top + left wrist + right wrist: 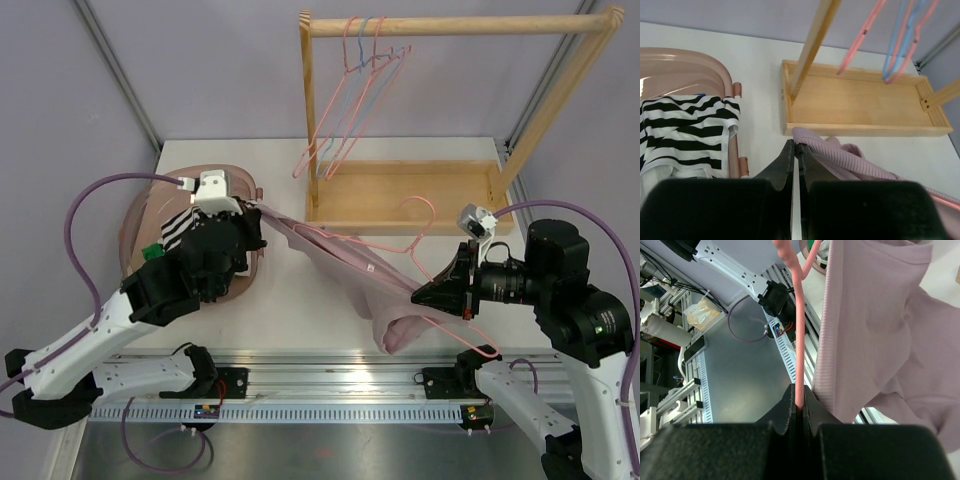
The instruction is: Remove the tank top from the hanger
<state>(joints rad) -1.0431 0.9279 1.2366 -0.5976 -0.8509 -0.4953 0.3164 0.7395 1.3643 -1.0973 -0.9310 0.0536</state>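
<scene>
While hanger (pixel 799 340) is clamped, tank top (pixel 350 270) pinched

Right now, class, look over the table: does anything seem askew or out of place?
The pink tank top hangs skewed on its hanger, pulled taut by the left gripper and bunched near the right gripper, which clamps the hanger.

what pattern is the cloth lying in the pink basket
Black and white stripes; the striped cloth shows best in the left wrist view.

We see a pale pink ribbed tank top (pixel 350 275) stretched left to right above the table, its near-right end sagging, threaded on a thin pink hanger (pixel 799 350).
</scene>
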